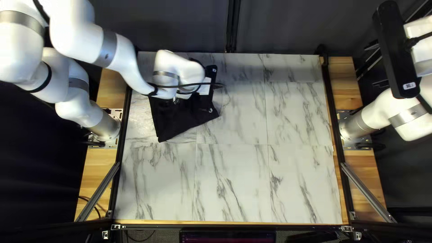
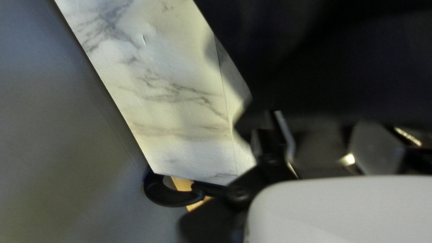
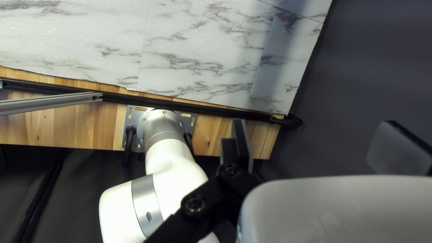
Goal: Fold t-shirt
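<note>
1. Black fingers (image 2: 283,135) of the left gripper (image 1: 204,87) stand apart, with a gap that looks smaller than the one on the right gripper (image 1: 419,45). Dark stuff shows past the gap. I cannot tell if any of it touches them.
2. The right gripper's fingers (image 3: 243,144) are wide apart, and nothing is in them.
3. The black t-shirt (image 1: 180,123) is under the left gripper, on the far left part of the bench (image 1: 234,189). Its near edge goes up on a slant to a corner that points to the middle. The left arm (image 1: 121,56) hides some of it, so I cannot tell how many folds it has.
4. The left arm is white with grey bands. It reaches in over the t-shirt.
5. The right arm (image 1: 375,110) is white too. Its gripper is up past the right side of the bench, well apart from the t-shirt.
6. The bench top is white with grey wiggly lines, like marble. Wood strips (image 1: 353,87) run down its left and right sides, with black rails (image 1: 330,103) next to them.
7. A black ring (image 2: 166,193) sits at a corner of the bench in the left wrist view.
8. A dark curtain (image 1: 279,27) hangs behind the far edge.
</note>
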Controlling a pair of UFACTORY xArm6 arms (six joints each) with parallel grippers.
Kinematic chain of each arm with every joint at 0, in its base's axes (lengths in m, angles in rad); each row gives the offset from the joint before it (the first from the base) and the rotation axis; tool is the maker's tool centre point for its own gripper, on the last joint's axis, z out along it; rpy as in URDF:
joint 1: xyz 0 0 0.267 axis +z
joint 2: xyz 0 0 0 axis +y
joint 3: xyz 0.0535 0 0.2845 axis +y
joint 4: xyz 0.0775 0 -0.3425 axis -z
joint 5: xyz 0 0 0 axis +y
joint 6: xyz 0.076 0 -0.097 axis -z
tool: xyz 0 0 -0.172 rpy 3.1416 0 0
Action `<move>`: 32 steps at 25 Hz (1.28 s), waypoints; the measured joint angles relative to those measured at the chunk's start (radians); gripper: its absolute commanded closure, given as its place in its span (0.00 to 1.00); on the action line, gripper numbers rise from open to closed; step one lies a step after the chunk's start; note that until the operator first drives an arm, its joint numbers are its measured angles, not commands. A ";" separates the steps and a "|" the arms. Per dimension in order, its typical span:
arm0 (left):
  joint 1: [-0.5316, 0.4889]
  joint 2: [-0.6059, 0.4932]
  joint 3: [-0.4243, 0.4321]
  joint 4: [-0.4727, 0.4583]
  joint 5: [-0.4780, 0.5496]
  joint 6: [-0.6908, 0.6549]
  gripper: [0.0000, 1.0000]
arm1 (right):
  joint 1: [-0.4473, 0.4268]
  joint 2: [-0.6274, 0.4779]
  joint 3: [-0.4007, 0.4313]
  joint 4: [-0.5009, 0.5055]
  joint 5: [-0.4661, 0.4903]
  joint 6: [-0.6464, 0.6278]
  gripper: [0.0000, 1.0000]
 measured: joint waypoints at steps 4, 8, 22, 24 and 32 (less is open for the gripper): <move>-0.047 -0.084 0.061 -0.011 -0.003 -0.040 0.00 | 0.000 0.000 0.000 0.000 0.000 0.000 0.00; -0.067 -0.165 0.151 -0.070 -0.065 -0.017 0.00 | 0.000 0.000 0.000 0.000 0.000 0.000 0.00; 0.061 -0.176 0.281 -0.418 -0.246 0.479 1.00 | 0.000 0.000 0.000 0.000 0.000 0.000 0.00; 0.069 -0.175 0.286 -0.414 -0.240 0.474 1.00 | 0.000 0.000 0.000 0.000 0.000 0.000 0.00; 0.049 -0.191 0.267 -0.388 -0.176 0.416 1.00 | 0.000 0.000 0.000 0.000 0.000 0.000 0.00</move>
